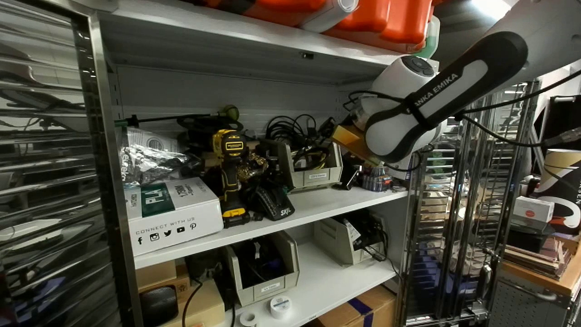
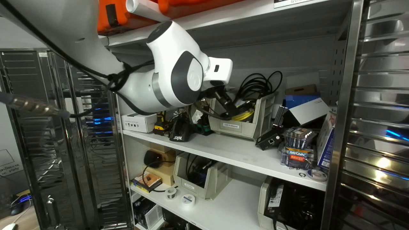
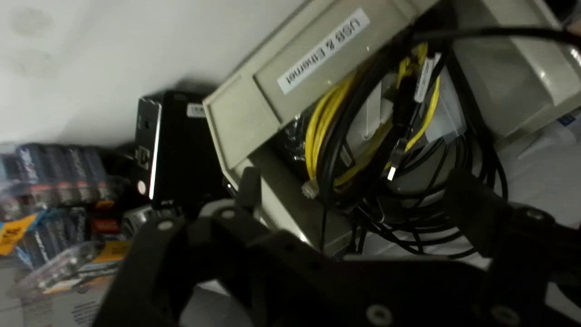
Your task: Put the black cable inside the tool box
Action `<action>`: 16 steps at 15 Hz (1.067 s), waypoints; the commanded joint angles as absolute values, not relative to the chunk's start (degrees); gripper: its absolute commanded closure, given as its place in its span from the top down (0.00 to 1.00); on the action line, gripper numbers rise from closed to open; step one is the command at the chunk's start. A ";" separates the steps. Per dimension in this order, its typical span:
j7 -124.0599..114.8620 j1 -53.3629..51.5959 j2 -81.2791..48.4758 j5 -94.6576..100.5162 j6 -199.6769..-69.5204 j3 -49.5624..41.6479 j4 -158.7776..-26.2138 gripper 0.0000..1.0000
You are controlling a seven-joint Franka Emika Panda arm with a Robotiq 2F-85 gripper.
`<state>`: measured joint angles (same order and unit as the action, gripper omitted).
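Note:
The tool box is a pale yellowish-grey open bin labelled USB & Ethernet; it stands on the middle shelf and shows in both exterior views. In the wrist view a black cable curves in a loop over yellow cords at the bin's open front. Its lower end is lost among dark cords. My gripper is open, its fingers wide apart with nothing clearly held between them. In an exterior view the gripper is over the bin, tilted down. In the exterior view from the drill side, the arm hides most of the gripper.
A bigger tangle of black cords rises behind the bin. A black device and battery packs stand beside it. A yellow-black drill and white-green carton are on the same shelf. An upper shelf overhangs.

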<state>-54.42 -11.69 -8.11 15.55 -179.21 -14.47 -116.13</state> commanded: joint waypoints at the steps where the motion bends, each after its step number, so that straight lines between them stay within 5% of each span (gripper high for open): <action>1: -42.75 -6.43 0.87 1.59 -174.28 -4.30 -127.46 1.00; 6: -22.93 -7.44 9.22 -22.53 -151.89 -4.43 -130.84 1.00; 12: -19.04 0.97 13.82 -19.32 -119.93 -5.67 -128.85 1.00; 16: -13.05 -2.21 15.61 -18.19 -100.03 -13.00 -125.02 1.00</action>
